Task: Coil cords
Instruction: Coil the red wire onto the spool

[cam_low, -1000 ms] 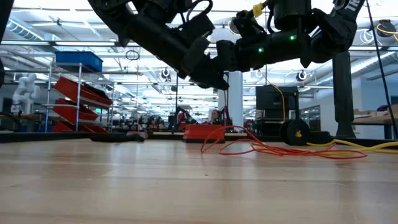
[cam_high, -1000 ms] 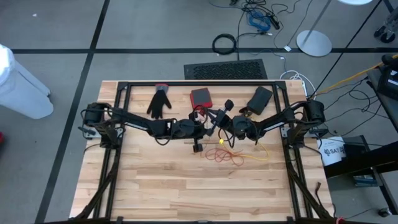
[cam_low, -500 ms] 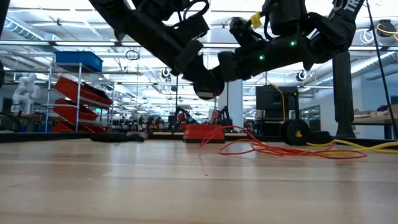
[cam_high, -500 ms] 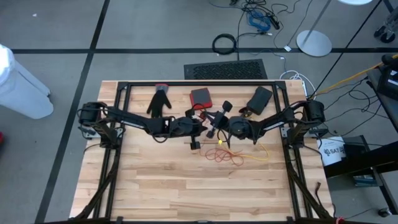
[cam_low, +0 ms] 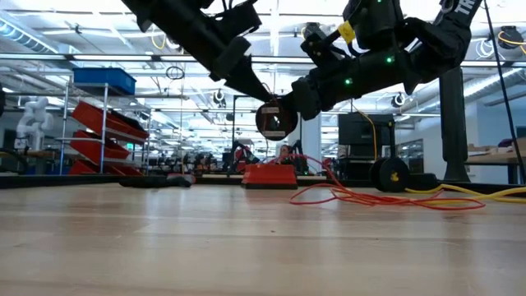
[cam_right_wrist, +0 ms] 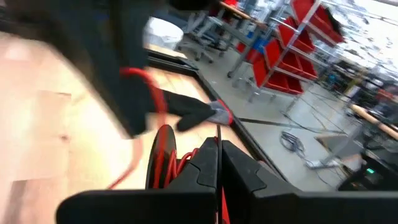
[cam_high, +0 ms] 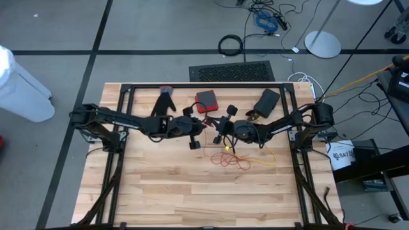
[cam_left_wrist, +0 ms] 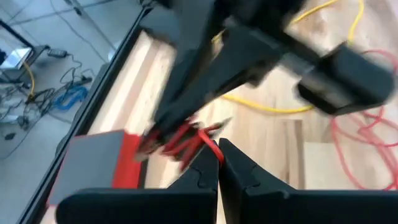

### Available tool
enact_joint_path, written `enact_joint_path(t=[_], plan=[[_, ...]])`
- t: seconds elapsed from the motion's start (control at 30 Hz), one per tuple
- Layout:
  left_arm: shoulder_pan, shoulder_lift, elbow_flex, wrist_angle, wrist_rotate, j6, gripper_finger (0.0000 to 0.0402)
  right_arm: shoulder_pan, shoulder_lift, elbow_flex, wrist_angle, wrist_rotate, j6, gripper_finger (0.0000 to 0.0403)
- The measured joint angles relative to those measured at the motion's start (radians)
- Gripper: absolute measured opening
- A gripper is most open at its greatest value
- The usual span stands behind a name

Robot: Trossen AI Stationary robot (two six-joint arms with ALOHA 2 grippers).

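Centrally, both arms meet above the back half of the wooden table, raised clear of its surface. Left gripper: reaches from the left side toward the middle; its fingers are pressed together, and red cord strands lie bunched right at their tips. Whether a strand is actually pinched there cannot be told. Right gripper: reaches from the right side to meet the left one; its fingers are likewise clenched, with red cord looped just beyond their tips, and again a grip on it cannot be confirmed. In the low view the two grippers nearly touch, well above the tabletop.

Red cord: a loose tangle on the table below and just in front of the right gripper, with strands rising toward both grippers. Yellow cord: lies on the table beside the red tangle, toward the right side, and the yellow piece at the right arm's wrist in the low view is not part of it.

Other items along the back of the table: a black glove to the left, a red box near the middle, just behind the grippers, and a black box to the right. On the floor beyond the table lies a black cable ring.
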Motion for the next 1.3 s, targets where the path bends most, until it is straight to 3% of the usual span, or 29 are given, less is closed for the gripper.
enact_joint_path(t=[0.5,0.9,1.07,1.3], plan=[[0.064,-0.003,0.0,-0.17,-0.004,0.001,0.0001,0.019,-0.152,0.0,-0.22,-0.132,0.0,0.0],[0.068,-0.003,-0.019,-0.012,0.089,0.0,0.0023,0.038,-0.188,0.0,-0.126,-0.291,0.033,0.0],[0.068,-0.003,-0.061,0.047,0.119,0.0,0.0034,0.038,-0.188,0.0,-0.078,-0.281,0.037,0.0],[0.068,-0.002,-0.131,0.219,0.172,-0.01,0.0036,0.057,-0.188,0.0,-0.024,-0.142,0.021,0.0]])
